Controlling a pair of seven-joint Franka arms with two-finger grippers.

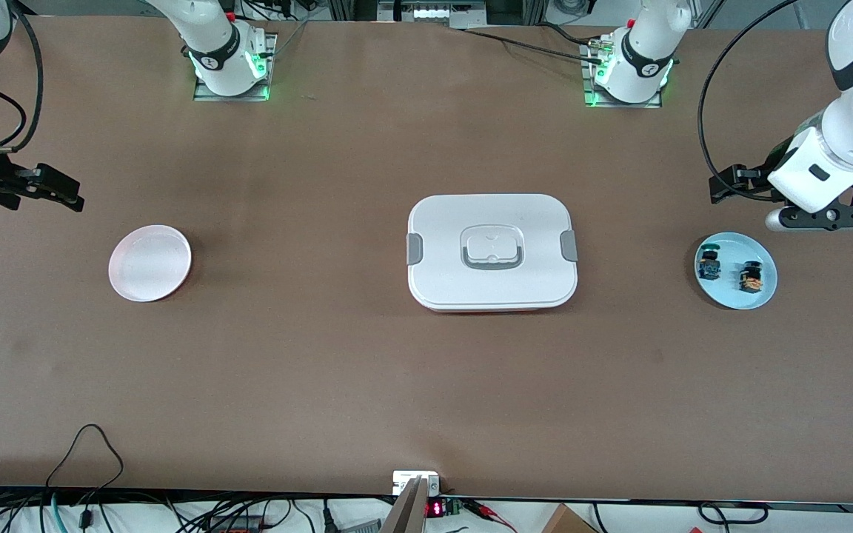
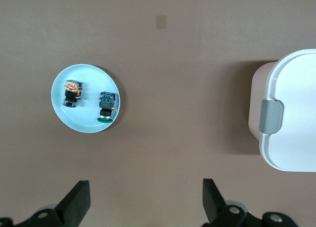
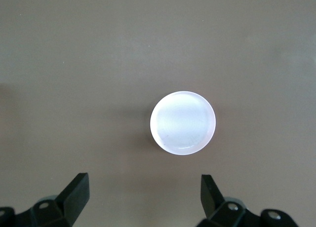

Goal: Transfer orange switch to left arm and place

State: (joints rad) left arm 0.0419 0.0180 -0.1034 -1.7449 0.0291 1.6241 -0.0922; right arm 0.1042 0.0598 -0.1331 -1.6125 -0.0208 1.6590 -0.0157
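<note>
Orange switch (image 1: 751, 277) lying on pale blue plate (image 1: 736, 271) toward the left arm's end of the counter (image 1: 367, 385), beside blue-green switch (image 1: 708, 264). Front view: box (image 1: 492, 252) sitting at mid-counter, lid on, grey clips at both short sides. White plate (image 1: 149, 263) resting bare toward the right arm's end, well apart from the box. Left tool (image 1: 726, 183) hovering over the counter just beside the pale blue plate, holding nothing. Right tool (image 1: 56, 188) hovering over the counter near the white plate, holding nothing.

Left wrist view: looking straight down on the pale blue plate (image 2: 87, 97). Orange switch (image 2: 72, 93) and blue-green switch (image 2: 105, 106) lying side by side on it, not touching. Box (image 2: 289, 113) showing one end with a grey clip. Left tool (image 2: 146, 200) standing wide, fingers (image 2: 78, 200) spread apart and gripping nothing.

Right wrist view: looking straight down on the white plate (image 3: 182, 122). Right tool (image 3: 144, 195) standing wide, fingers (image 3: 210, 193) spread apart and gripping nothing.
</note>
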